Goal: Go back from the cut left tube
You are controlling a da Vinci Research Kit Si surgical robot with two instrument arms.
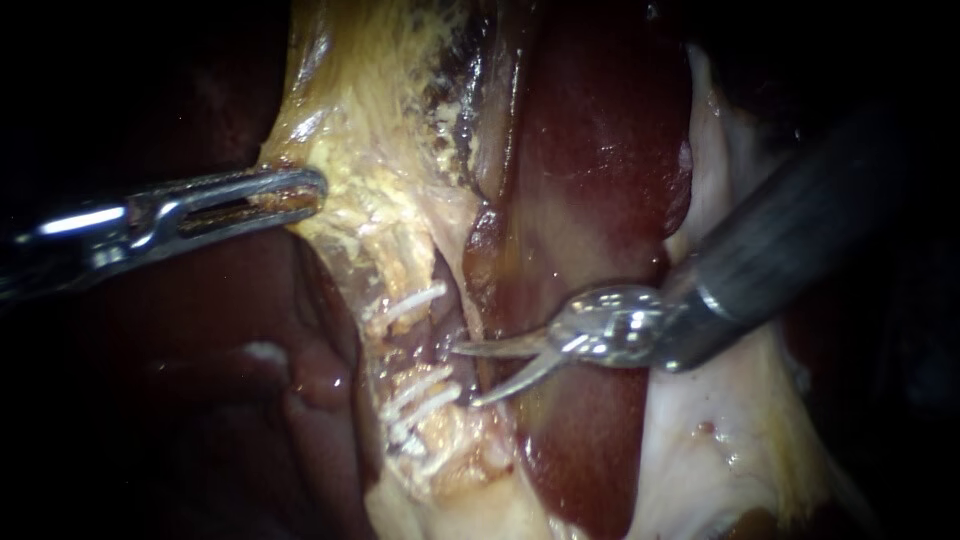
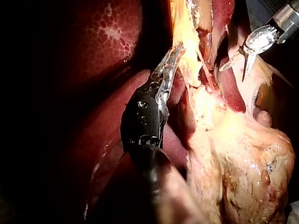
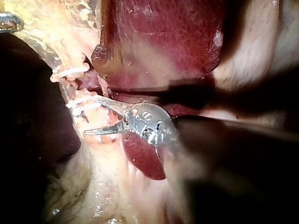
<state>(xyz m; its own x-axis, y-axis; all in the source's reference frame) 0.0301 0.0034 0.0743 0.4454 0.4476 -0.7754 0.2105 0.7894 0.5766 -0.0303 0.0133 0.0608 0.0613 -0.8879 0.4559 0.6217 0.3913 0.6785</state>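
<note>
Our right tool [image 1: 466, 375] comes closest to the lens, its shaft slanting down from the upper right, and its two curved blades stand spread with nothing between them. We see their tips just beside the tube [image 1: 408, 350], which runs down the yellow tissue [image 1: 370, 130] and carries white clips [image 1: 418, 392] above and below a dark gap. Further left, our left tool [image 1: 312, 190] reaches in almost level and pinches that tissue's edge. Dark red liver [image 2: 107, 37] lies beside it.

In the right wrist view the right instrument's [image 3: 93, 115] shaft is blurred; the left instrument [image 3: 9, 21] is cut by the edge, its grip on yellow tissue [image 3: 51, 28] hidden.
</note>
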